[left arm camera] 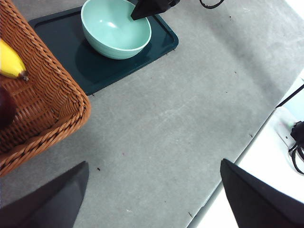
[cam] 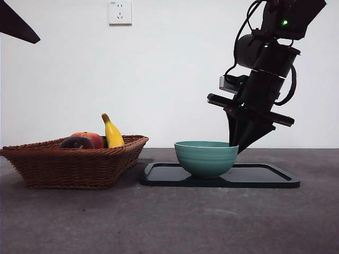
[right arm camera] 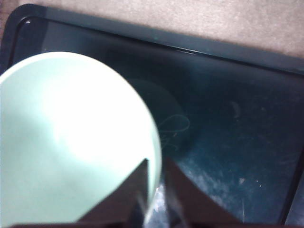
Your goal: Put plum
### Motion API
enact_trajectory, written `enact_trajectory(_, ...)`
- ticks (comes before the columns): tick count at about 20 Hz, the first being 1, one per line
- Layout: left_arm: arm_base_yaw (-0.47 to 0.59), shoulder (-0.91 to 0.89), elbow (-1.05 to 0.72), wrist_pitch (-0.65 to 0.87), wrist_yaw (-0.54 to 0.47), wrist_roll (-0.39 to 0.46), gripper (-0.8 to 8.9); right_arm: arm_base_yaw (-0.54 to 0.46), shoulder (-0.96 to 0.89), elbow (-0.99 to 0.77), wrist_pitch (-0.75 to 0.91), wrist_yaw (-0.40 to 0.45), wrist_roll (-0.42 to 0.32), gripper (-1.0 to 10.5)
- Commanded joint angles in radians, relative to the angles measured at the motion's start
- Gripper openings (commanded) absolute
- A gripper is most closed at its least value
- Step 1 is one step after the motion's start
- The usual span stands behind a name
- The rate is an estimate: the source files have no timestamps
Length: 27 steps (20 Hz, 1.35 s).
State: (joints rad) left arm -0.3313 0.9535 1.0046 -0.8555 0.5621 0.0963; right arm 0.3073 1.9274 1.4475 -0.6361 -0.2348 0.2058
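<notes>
The smooth, dark maroon-purple round plum (cam: 77,143) lies in the shallow, brown woven wicker basket (cam: 74,168), at its near side, touching a red-orange rounded fruit (cam: 92,138) just behind it. A yellow, curved banana (cam: 112,132) with a dark tip leans upright beside both. In the left wrist view only a dark edge of the plum (left arm camera: 5,108) shows over the basket's braided rim.

Beside the basket, a dark, flat rectangular tray (cam: 265,177) with a raised lip and rounded corners carries a glazed pale teal ceramic bowl (cam: 206,157) with faint horizontal ridges.

The right pincer (right arm camera: 154,183) is lowered at the bowl's rim, its two black tapered jaws nearly together and straddling the rim, one inside and one outside; whether they press on it cannot be told. In the front view it shows as a dark wedge (cam: 241,143) at the bowl's right edge.

The left pincer (left arm camera: 152,190) hangs over bare desk near the basket, jaws spread wide, holding nothing.

The desk (cam: 169,222) is a matt grey, faintly speckled surface. Behind it stands a plain white wall with a white socket plate (cam: 119,12).
</notes>
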Motion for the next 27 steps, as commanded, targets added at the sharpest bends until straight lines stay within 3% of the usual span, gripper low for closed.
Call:
enact_trajectory(1, -0.004, 0.006, 0.012, 0.010, 0.006, 0.019, 4.36, 0.005, 0.021, 0.025, 0.017, 0.004, -0.009, 0.1)
enact_trajectory(10, -0.004, 0.006, 0.012, -0.002, 0.006, 0.019, 4.36, 0.005, -0.119, 0.074, -0.032, 0.001, -0.016, 0.1)
enact_trajectory(18, -0.004, 0.006, 0.012, -0.005, 0.006, 0.019, 4.36, 0.035, -0.420, 0.068, -0.262, 0.000, -0.084, 0.1)
enact_trajectory(27, -0.004, 0.006, 0.012, -0.005, 0.006, 0.019, 4.36, 0.180, -0.648, -0.149, -0.256, 0.053, -0.082, 0.1)
